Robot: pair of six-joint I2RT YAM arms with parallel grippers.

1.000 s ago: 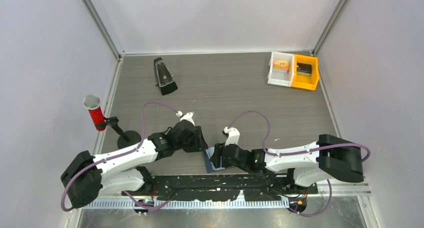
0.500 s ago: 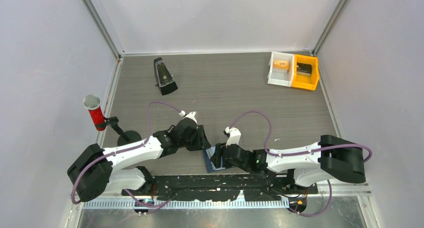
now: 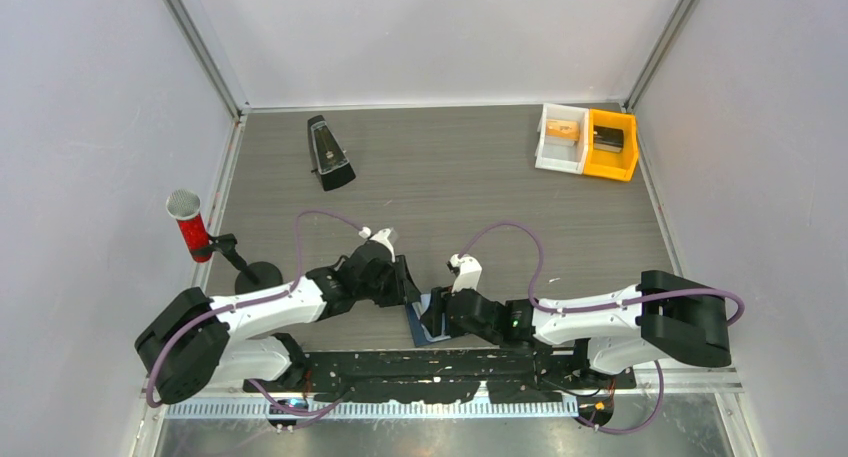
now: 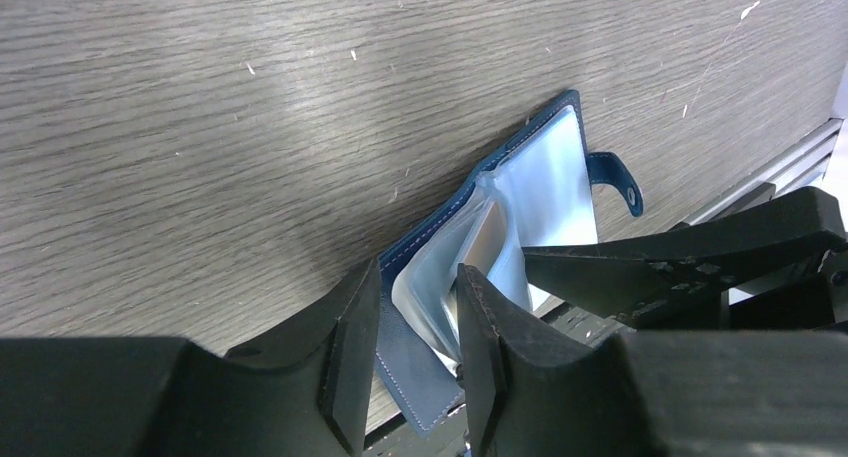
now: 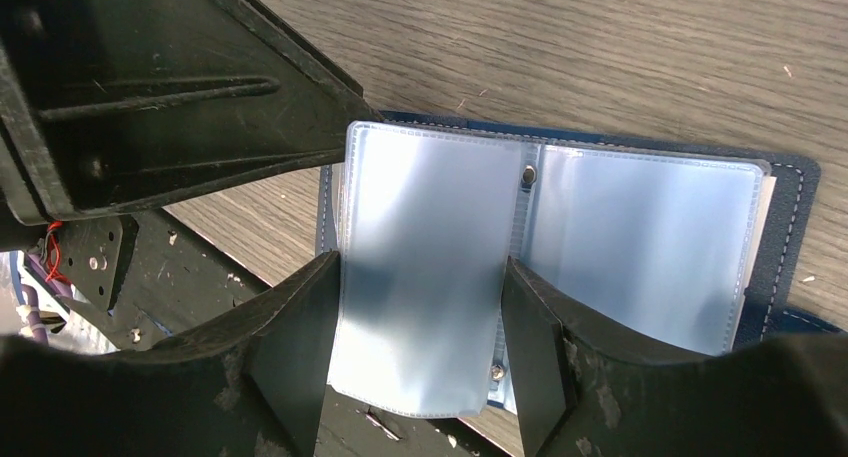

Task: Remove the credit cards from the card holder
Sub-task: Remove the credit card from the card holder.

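The grey wood-grain table (image 3: 450,197) is carrying everything, and the left arm (image 3: 260,312) and right arm (image 3: 590,317) are reaching inward from their bases so that their wrists are meeting near its front edge. At the far right corner a white bin (image 3: 560,167) and an orange-yellow bin (image 3: 608,173) are sitting side by side, touching. A black metronome (image 3: 328,155) is standing at the far left, and a red microphone (image 3: 188,232) is tilting on its stand at the left edge. The card holder (image 3: 416,329) is lying open, navy cover down, at the near edge of the table between the two grippers. The left gripper (image 4: 415,277) is straddling one end of it, with its fingers narrowly parted around the cover and the bulging clear sleeves (image 5: 640,237); I cannot tell whether they are pinching. The right gripper (image 5: 420,267) is holding its fingers wide, flanking one sleeve page whose edges are meeting both fingers; whether it is squeezing is unclear. The credit cards are lying too blurred behind the cloudy plastic to pick out. The snap tab (image 4: 620,177) is sticking out past the cover's edge.
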